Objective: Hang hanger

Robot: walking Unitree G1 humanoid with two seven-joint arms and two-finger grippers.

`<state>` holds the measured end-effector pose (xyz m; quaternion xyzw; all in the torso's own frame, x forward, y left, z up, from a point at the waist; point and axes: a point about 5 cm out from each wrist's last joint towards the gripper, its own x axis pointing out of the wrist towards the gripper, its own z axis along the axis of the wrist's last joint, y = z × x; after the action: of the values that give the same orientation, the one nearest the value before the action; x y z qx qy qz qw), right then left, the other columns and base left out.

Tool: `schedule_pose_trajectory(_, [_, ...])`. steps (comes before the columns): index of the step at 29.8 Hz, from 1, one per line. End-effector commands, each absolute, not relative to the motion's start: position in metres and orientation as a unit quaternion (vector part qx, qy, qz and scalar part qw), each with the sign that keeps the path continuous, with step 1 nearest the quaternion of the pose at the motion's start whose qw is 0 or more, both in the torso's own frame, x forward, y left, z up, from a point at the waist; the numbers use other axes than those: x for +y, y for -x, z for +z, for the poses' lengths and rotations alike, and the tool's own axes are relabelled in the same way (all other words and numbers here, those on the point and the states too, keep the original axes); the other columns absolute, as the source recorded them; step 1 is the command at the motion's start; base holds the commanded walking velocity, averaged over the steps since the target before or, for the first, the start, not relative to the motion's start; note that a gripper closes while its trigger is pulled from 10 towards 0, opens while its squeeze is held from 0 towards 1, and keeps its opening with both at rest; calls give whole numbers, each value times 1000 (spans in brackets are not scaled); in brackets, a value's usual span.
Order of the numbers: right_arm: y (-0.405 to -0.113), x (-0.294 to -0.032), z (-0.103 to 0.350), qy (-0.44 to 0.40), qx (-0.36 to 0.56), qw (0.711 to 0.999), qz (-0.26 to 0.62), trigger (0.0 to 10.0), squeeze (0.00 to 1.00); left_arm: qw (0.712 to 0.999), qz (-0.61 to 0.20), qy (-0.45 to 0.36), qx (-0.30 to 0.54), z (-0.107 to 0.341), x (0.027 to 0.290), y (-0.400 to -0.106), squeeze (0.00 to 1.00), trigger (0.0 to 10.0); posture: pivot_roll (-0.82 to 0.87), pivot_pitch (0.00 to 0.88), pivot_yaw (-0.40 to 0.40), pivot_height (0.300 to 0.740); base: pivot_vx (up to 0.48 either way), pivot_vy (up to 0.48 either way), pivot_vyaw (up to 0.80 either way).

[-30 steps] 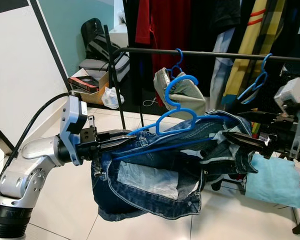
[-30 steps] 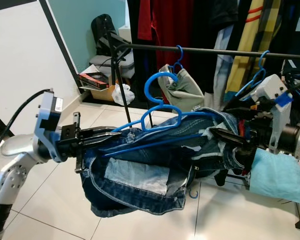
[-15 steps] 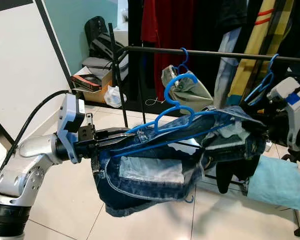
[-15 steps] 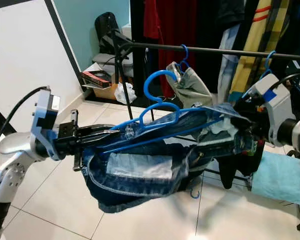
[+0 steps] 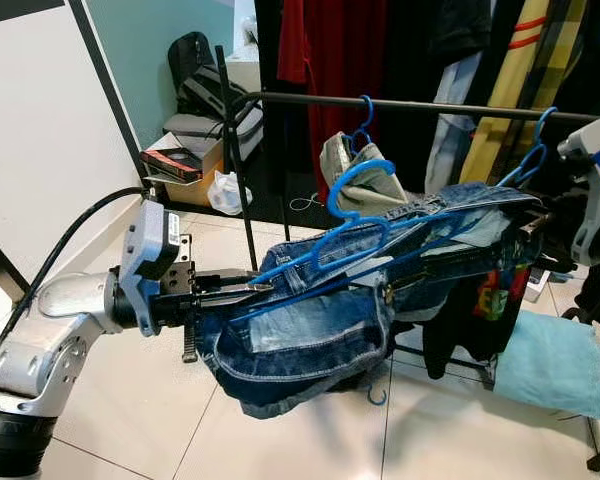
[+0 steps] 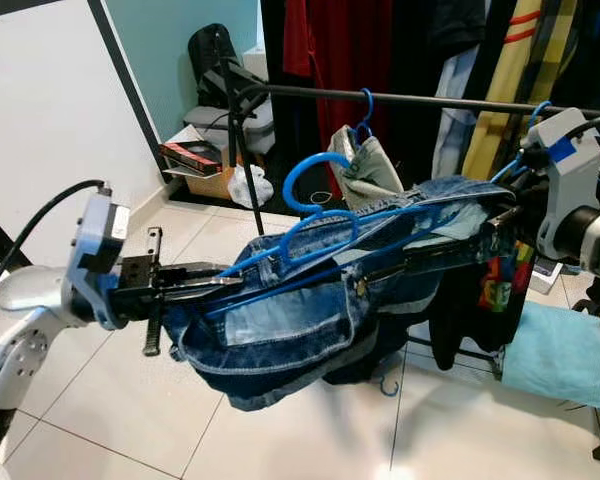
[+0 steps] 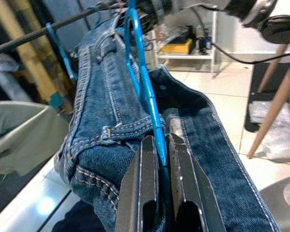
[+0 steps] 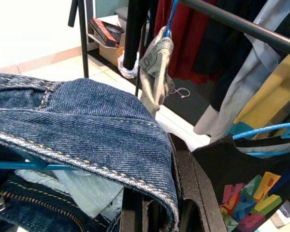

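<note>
The left claw [image 5: 260, 289] is closed on the near end of the blue plastic hanger [image 5: 365, 235], its two long black fingers [image 7: 147, 188] pressed against either side of the thin blue bar. The hanger carries a pair of blue denim jeans [image 5: 320, 320], heavy woven cloth with pale stitched seams and a faded rectangular patch, draped over the bar and sagging below it above the pale tiled floor [image 5: 130, 400]. The hanger lies tilted, low at the left claw and higher toward the right claw [image 8: 154, 212], whose black fingers hold only the denim waistband, beyond the hanger's far end. The curved hook of the hanger stands up just in front of the round black metal rail [image 5: 400, 104] and is not on it. On the rail hang a grey-green pair of shorts on a blue hanger, red and dark garments, and a yellow striped one. A cardboard box [image 5: 180, 170] beyond the rack holds a flat red-and-black package.
</note>
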<state>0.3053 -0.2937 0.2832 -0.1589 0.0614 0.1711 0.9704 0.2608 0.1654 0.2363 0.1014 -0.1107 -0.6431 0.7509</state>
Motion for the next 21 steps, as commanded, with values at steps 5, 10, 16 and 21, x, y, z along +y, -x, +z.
schedule_pose_trajectory(5, [-305,-323,274,132,101,982,90,0,0,727,-664,-149,-89,245,185,-254,0,10000,-164,0,58,740,0,0,0])
schedule_pose_trajectory(10, [-307,-329,277,109,83,988,72,0,0,712,-679,-168,-66,242,186,-253,0,10000,-165,0,57,740,0,0,0])
schedule_pose_trajectory(16, [-310,-322,289,79,40,992,90,0,0,703,-687,-176,-54,237,180,-254,0,10000,-167,0,55,740,0,0,0])
schedule_pose_trajectory(21, [-313,-304,298,51,3,989,136,0,0,688,-702,-181,-37,227,171,-254,0,10000,-170,0,55,740,0,0,0])
